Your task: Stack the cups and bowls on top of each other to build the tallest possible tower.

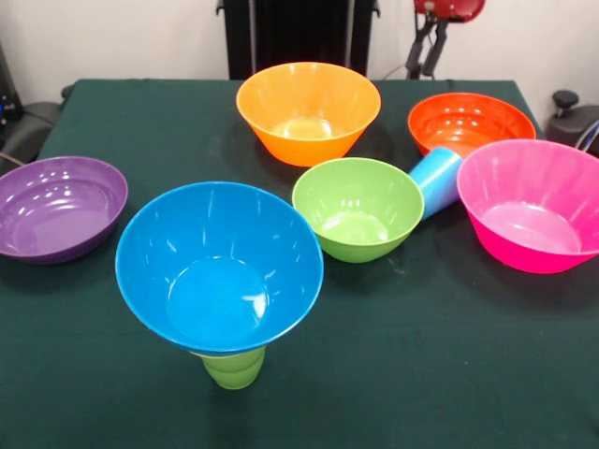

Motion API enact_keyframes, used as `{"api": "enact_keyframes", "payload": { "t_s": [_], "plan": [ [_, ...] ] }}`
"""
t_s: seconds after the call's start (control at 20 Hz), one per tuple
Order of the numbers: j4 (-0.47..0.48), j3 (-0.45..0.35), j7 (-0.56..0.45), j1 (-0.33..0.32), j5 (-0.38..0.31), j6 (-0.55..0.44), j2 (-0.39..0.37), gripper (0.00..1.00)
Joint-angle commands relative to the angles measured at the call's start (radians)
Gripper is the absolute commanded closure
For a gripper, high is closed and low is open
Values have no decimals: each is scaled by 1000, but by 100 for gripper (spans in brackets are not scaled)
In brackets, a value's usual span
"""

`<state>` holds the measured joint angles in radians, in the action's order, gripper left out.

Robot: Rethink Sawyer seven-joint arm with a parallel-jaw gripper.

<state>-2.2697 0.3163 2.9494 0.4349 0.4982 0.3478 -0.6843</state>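
A large blue bowl [220, 267] sits upright on top of the lime green cup [233, 367] at the table's near side; only the cup's lower part shows beneath it. The light blue cup [437, 179] lies on its side between the green bowl [358, 208] and the pink bowl [531, 203]. A yellow-orange bowl [308, 110] stands at the back centre, an orange-red bowl [470, 123] at the back right, and a purple bowl [58, 206] at the left. My gripper [423, 72] hangs at the top edge, above the table's back right area, open and empty.
The dark green table cloth [449, 355] covers the table. The black pedestal [299, 33] stands behind the far edge. Dark equipment sits off the table at the left [23, 126] and the right [573, 117].
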Motion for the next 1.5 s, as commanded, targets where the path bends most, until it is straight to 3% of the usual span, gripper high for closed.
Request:
{"api": "enact_keyframes", "payload": {
  "t_s": [0.05, 0.5, 0.85, 1.25, 1.5],
  "plan": [
    [-45, -137, 110, -88, -197, 86, 26, 0],
    [0, -216, 169, -88, -313, 247, 206, 0],
    [59, -248, 146, -80, -318, 311, 334, 0],
    [155, -284, 114, -121, -327, 326, 483, 0],
    [165, -285, 97, -123, -320, 309, 493, 0]
  ]
}}
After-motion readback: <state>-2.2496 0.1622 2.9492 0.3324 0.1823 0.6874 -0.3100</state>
